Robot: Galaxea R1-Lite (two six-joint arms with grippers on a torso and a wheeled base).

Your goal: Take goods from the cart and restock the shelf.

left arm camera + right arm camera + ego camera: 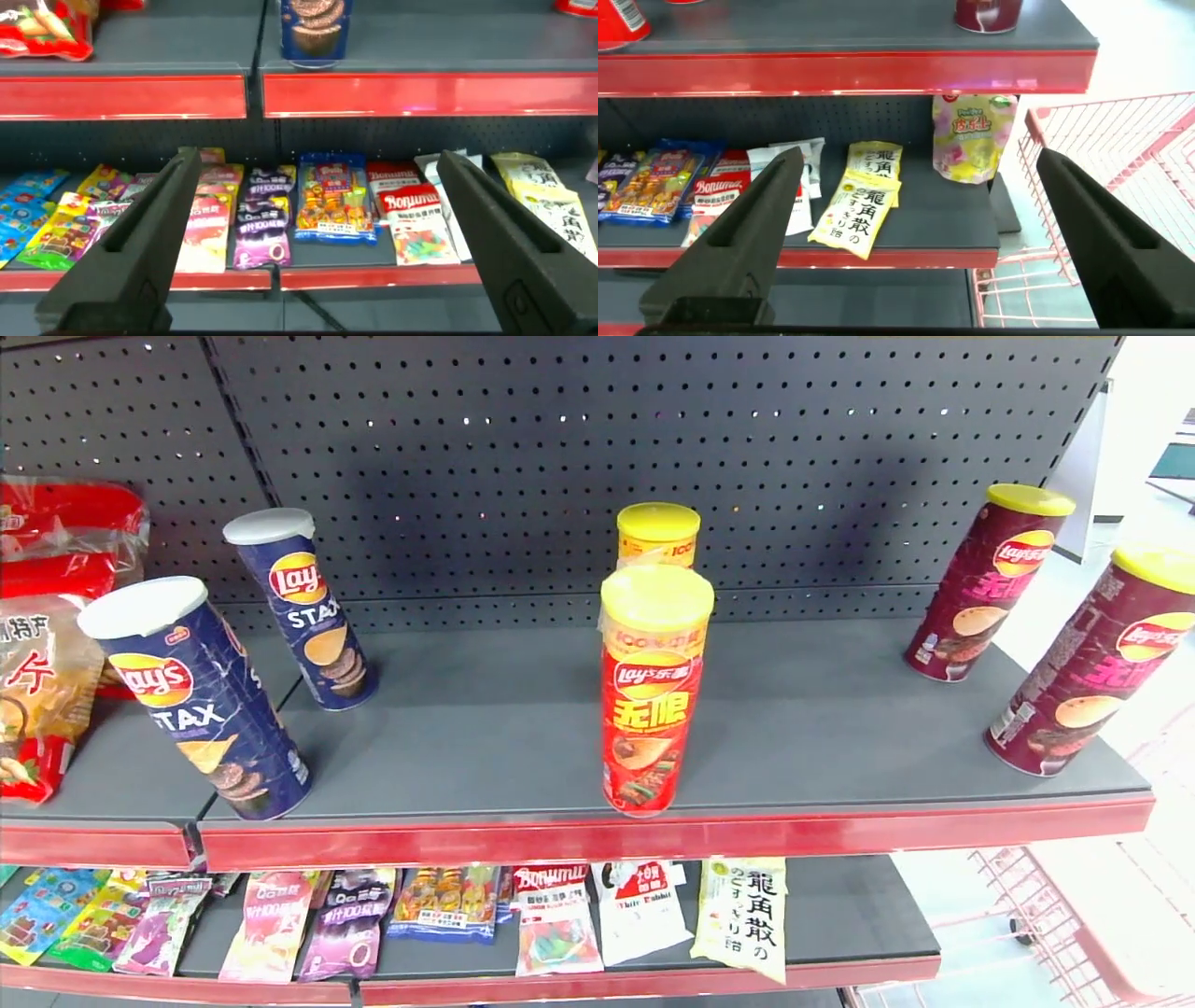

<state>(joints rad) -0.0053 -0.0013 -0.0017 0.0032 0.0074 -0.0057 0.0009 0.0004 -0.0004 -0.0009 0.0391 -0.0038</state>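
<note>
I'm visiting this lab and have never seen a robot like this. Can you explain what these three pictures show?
This is a two-armed robot facing a grey metal store shelf. One picture comes from its head, two from wrist cameras looking past each hand. The left hand and right hand are open, holding nothing. On the shelf stand blue cardboard crisp tubes, red cardboard crisp tubes and maroon cardboard crisp tubes. Flat sweet packets lie below; a pink wire cart stands beside.

Left end effector (317,156) spread wide, empty, right end effector (917,155) likewise, seemingly level
</note>
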